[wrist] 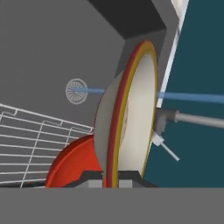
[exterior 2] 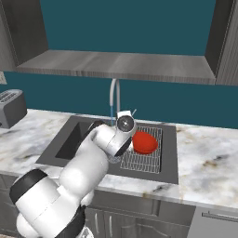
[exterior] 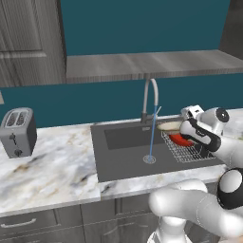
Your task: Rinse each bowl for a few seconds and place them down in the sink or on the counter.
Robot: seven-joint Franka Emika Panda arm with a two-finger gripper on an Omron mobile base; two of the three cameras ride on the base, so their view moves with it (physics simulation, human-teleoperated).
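Closed end effector [wrist: 110, 181] clamped on the rim of the pale tan bowl [wrist: 131, 118], held on edge in the hand view, seen almost side-on. Showed a cream inner face, greyish-tan outer wall, and a rim banded in red and yellow. Carried above the sink [exterior: 121, 163], right of the falling water stream [exterior: 152, 137], roughly at 1 o'clock from the drain [exterior: 149, 159] in the left base view, where only a tan sliver [exterior: 168, 126] peeked past the wrist.

Glossy red bowl [exterior 2: 144, 142] sat in the wire mesh basket [exterior 2: 144, 160] at the sink's right end, plain, shallow, round, tilted with its opening toward 9 o'clock in the right base view. In the hand view lay at 7 o'clock from the tan bowl, partly hidden behind it.

Sink looked dark grey and rectangular, with 1 round steel drain and an arched silver faucet [exterior: 150, 97] at 12 o'clock from it. Sunk into the marble worktop [exterior: 52, 166], white and grey with tan veins. Silver toaster [exterior: 18, 132] stood on the worktop well apart, far at 9 o'clock from the sink.
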